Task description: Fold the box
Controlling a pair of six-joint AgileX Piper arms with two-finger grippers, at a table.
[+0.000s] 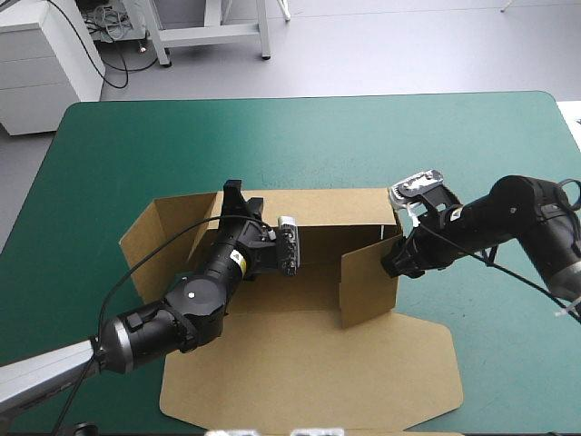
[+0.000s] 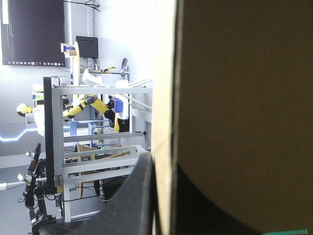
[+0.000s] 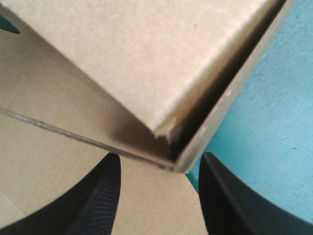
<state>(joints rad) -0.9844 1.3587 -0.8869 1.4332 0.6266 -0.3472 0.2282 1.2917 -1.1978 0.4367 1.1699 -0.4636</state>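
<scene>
- The box [image 1: 309, 363] was found near the middle of the teal-green cover [image 1: 136, 145], partly set up; its brown lid was laid flat toward the table's near edge, its far wall was raised, and a side flap at its left end was splayed outward.
- At the box's right end a short wall was stood up and turned inward; in the right wrist view this corner [image 3: 122, 58] was seen as two boards meeting at an angle, with a dark gap between them.
- The far wall's left part was pinched by the left gripper [image 1: 238, 198]; in the left wrist view the board's pale cut edge [image 2: 164, 98] was held between the two black fingers [image 2: 137, 196], which were pressed together on it [image 2: 161, 160].
- The right gripper [image 1: 392, 259] was placed at the box's right corner; its fingers [image 3: 98, 196] were spread apart [image 3: 159, 166], the corner's edge lying between them, and contact with the board could not be made out.
- Bare cover [image 3: 274, 122] was seen beyond that corner, outside the box.
</scene>
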